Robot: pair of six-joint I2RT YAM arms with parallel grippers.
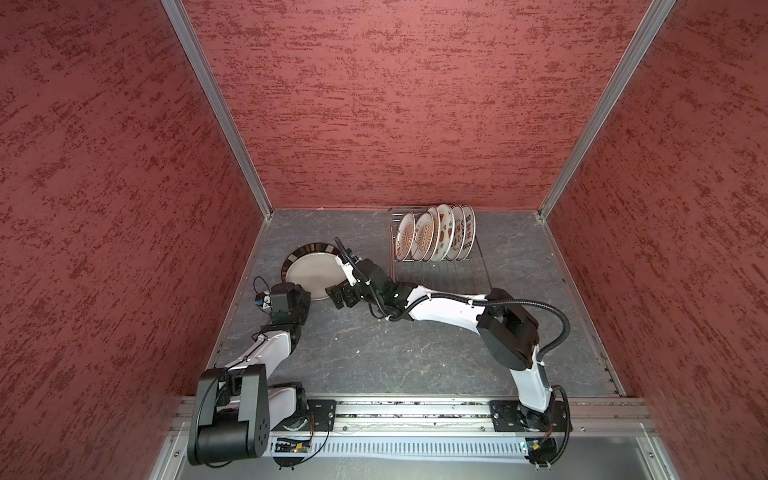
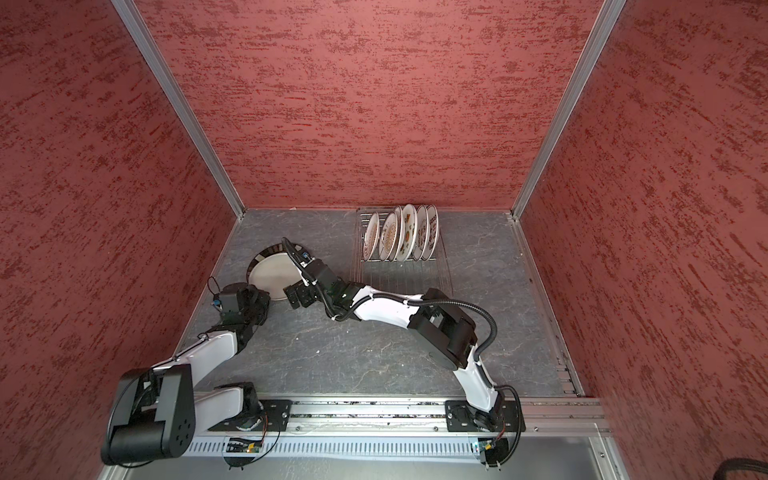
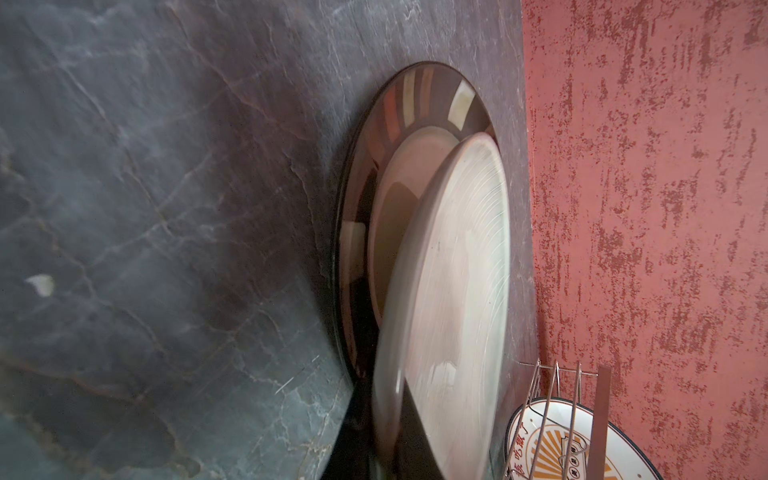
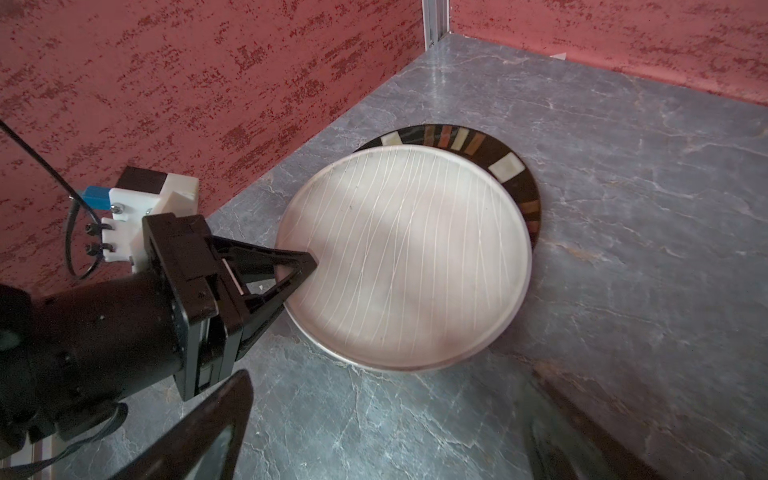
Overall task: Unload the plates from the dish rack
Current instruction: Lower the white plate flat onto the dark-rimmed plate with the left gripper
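Pale plate [image 4: 403,257] tilted, rim pinched by left fingers [image 4: 291,261]; racked plates [image 1: 434,237] upright.

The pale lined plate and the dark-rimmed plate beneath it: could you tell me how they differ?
The pale lined plate is cream with thin white lines; the dark-rimmed plate has a black rim with coloured blocks. The pale lined plate is tilted, its edge clamped in the left pincer; the dark-rimmed plate lies flat on the table. Both are round.
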